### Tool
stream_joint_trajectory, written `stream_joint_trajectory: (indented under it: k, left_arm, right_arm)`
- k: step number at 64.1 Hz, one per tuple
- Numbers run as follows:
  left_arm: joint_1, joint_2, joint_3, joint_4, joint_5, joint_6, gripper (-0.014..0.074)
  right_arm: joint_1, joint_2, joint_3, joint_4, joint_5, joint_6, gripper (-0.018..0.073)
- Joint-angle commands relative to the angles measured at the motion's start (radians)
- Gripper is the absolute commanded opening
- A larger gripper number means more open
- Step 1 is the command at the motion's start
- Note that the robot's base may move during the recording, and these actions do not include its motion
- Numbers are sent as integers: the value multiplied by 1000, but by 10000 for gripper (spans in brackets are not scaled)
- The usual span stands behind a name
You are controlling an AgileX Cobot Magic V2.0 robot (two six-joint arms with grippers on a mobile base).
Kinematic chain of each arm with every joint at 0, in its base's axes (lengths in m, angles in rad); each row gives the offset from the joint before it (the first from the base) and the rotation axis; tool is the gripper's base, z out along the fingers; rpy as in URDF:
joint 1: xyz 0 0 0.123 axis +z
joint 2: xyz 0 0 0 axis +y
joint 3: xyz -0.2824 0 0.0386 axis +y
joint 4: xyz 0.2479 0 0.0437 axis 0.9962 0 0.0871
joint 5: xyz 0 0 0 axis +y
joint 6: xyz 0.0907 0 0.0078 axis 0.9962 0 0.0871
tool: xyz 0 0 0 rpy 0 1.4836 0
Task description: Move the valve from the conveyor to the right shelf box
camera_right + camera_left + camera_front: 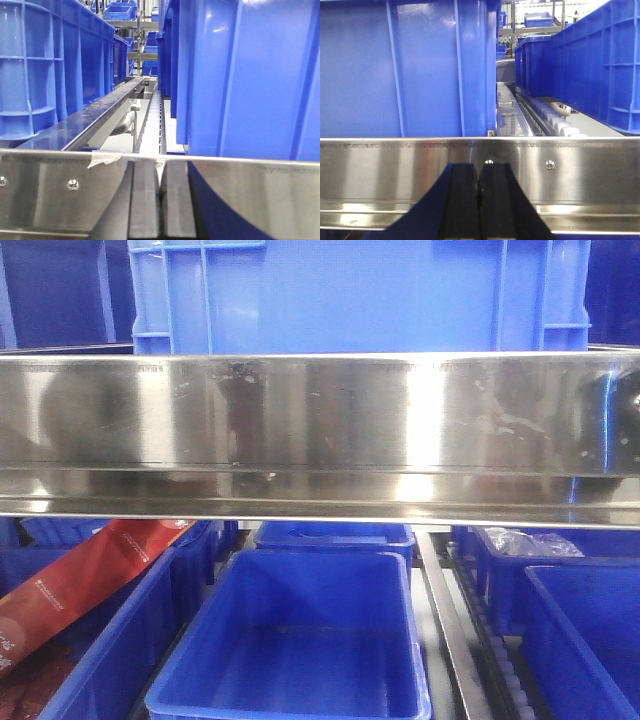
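Front view: a steel rail [320, 430] spans the frame, with a blue crate [350, 295] on the shelf above it. Below the rail sit open blue bins; the middle bin [300, 640] shows a bare floor, a red packet [90, 570] leans in the left bin, and a clear plastic bag [525, 543] lies in a far right bin. Left wrist view: left gripper [480, 200] clenched, black pads pressed together with nothing between them, just before a steel rail [580, 170]; a blue crate [405, 65] stands behind. Right wrist view: right gripper [161, 200] likewise clenched on nothing, facing a rail [50, 190] with a tape scrap [102, 159]. Valve: not visible in any view; conveyor: roller track visible between the crates in both wrist views.
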Motion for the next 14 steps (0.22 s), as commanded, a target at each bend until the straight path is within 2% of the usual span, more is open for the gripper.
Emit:
stream_joint_trajectory:
  k: [1,14]
  left_arm:
    - [3,-5,-1,3,-17,-6,-111]
    - [3,-5,-1,3,-17,-6,-111]
  right_arm:
    - [-4,-3,2,-7,-17,1,-162]
    - [-4,-3,2,-7,-17,1,-162]
